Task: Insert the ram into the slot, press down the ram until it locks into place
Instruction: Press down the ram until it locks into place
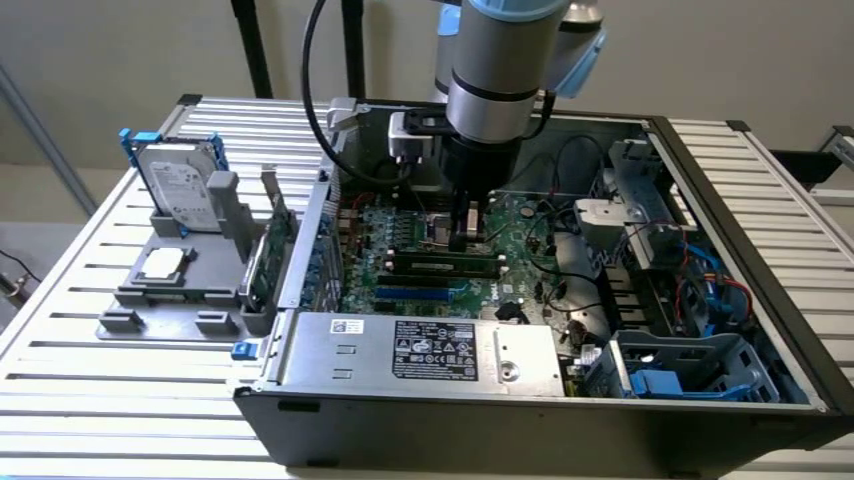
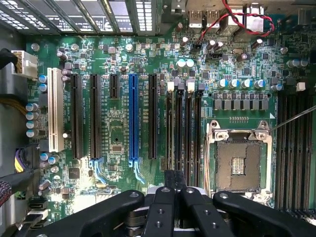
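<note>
Partly hidden ram (image 1: 447,262) under hand (image 1: 463,240)

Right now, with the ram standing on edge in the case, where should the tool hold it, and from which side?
Probably from straight above, at the middle of the top long edge of the ram, pinching its two flat faces. It stands on its thin edge inside the computer case, so only its top is free.
</note>
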{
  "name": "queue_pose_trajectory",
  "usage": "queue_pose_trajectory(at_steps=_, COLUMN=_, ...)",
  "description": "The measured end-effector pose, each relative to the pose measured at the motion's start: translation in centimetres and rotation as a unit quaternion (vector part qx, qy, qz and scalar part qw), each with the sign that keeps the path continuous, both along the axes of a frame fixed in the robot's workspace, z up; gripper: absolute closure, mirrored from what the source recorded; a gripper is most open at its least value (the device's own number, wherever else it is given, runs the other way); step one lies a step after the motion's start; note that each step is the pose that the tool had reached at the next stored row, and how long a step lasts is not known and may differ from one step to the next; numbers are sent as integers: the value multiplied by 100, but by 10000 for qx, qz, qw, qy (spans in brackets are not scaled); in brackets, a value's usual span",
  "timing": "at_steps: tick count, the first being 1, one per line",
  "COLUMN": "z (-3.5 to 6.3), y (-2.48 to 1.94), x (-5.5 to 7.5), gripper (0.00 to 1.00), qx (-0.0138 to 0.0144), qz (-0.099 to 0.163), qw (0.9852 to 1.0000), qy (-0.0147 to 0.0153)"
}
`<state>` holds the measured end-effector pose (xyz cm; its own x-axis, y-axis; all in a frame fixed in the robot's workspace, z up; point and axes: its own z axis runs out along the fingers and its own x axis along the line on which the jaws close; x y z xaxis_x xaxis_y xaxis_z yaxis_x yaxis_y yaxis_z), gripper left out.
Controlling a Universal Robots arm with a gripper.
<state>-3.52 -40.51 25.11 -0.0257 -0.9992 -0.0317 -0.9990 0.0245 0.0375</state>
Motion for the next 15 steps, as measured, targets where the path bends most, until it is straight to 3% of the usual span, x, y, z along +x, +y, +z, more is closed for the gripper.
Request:
queue_pose_trajectory(at_steps=10, z=-1, y=0, x=0, gripper=89, qx=0, qz=0, qw=10000, qy=0)
queue_pose_trajectory(at_steps=15, z=-70, y=14, x=-21, gripper=89, qx=0, qz=0, qw=10000, qy=0)
